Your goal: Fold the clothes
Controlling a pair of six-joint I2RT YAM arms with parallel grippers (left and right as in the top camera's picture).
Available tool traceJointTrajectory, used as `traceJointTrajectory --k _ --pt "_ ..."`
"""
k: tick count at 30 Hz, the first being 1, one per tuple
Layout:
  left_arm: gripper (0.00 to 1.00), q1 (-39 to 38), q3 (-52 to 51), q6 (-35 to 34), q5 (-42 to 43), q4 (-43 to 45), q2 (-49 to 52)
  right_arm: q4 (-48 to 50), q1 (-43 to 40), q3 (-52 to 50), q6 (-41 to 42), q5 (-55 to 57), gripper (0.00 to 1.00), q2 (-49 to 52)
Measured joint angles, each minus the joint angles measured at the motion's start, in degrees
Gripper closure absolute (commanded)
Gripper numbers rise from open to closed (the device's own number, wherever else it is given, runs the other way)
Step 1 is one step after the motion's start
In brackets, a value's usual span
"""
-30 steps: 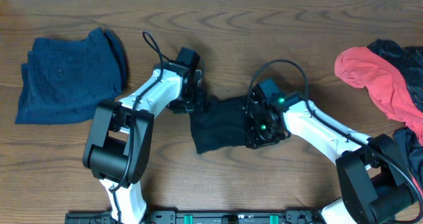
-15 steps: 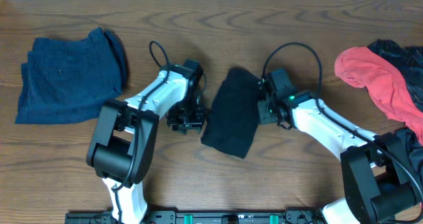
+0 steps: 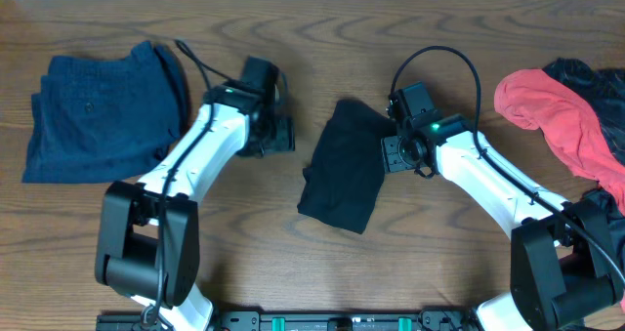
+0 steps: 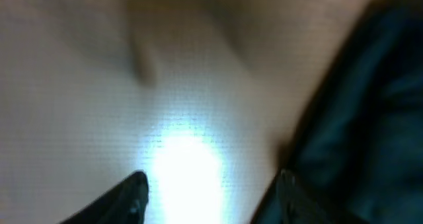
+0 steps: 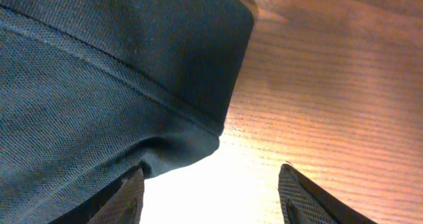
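Changed: the left pincer (image 3: 281, 136) has drawn back up and to the left, off the black polo shirt (image 3: 342, 175). The shirt was bunched under both arms a second ago and now lies as a long folded strip.
Shirt: mid-tabletop (image 3: 439, 263), tilted, between the two arms.
Left pincer: released, fingers spread over bare wood, near the shirt's left edge but apart from it.
Right pincer (image 3: 388, 156): released, at the shirt's upper right edge, with a folded hem just ahead of its fingers.
Around: a folded blue garment (image 3: 98, 111) far left. A red garment (image 3: 552, 111) over a dark garment (image 3: 586, 75) far right, both well apart from the shirt.
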Motion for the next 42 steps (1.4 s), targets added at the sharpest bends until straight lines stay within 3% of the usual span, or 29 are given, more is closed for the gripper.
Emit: traceJointTrajectory --k 6,22,24,29,30,31,42 --pt "0.19 -0.5 0.0 6.0 7.6 5.7 0.2 -1.4 0.0 0.0 2.7 -0.9 0.37 0.0" --pt "0.18 -1.9 0.0 14.4 25.0 13.2 11.8 -3.7 -0.7 0.0 6.3 -1.4 0.37 0.0" --pt "0.24 -2.0 0.0 15.3 27.1 13.4 12.5 -4.0 -0.9 0.0 6.3 -1.4 0.37 0.0" --pt "0.63 -3.4 0.0 18.4 29.3 13.4 13.5 -4.9 -1.5 0.0 6.4 -1.5 0.37 0.0" --pt "0.81 -3.7 0.0 18.9 29.5 13.4 13.6 -5.1 -1.5 0.0 6.4 -1.5 0.37 0.0" --pt "0.91 -4.0 0.0 20.0 29.6 13.4 13.7 -5.3 -1.5 0.0 6.4 -1.5 0.37 0.0" --pt "0.94 -3.2 0.0 22.7 30.1 12.8 12.7 -7.0 -1.7 0.0 6.5 -1.4 0.37 0.0"
